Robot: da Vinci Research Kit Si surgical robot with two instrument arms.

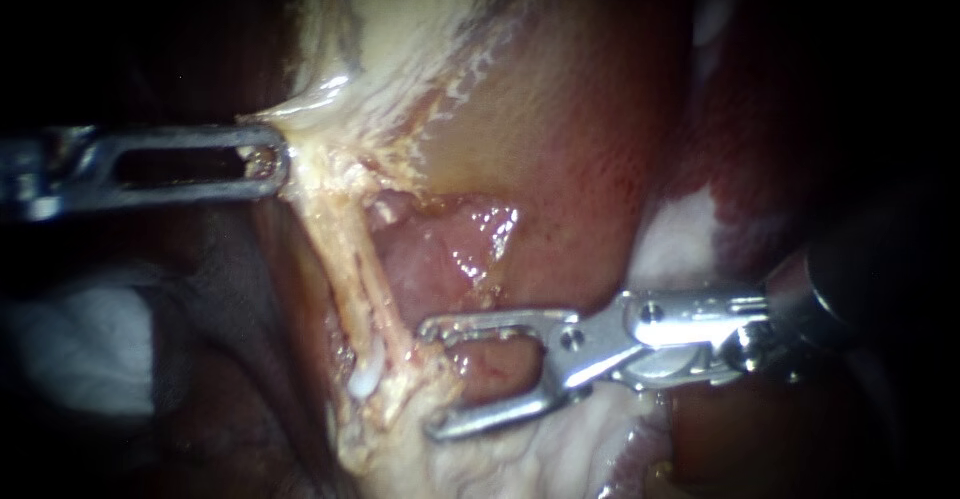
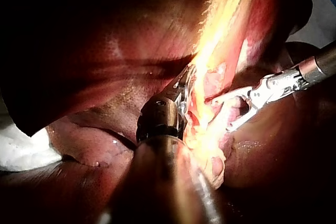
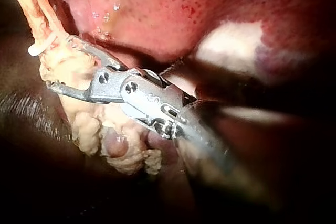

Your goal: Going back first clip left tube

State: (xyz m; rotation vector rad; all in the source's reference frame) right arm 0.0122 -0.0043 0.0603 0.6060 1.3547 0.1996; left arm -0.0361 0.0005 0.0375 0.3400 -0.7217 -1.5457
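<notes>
left instrument [image 1: 270,163], entering from the left: jaws closed on a fold of pale tissue [image 1: 312,99], held leftward, apparently to keep the tube [image 1: 352,259] taut and exposed. a white clip [image 1: 362,381] sits across the tube's near end. right instrument [image 1: 432,379], entering from the right: jaws wide apart, gripping nothing, tips just right of the clip. open, empty jaws suit a rightward withdrawal without dragging the clip.

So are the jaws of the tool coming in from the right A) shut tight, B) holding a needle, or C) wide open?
C: the right instrument's jaws stand apart with a clear gap between them, close to the white clip on the tube.
</notes>
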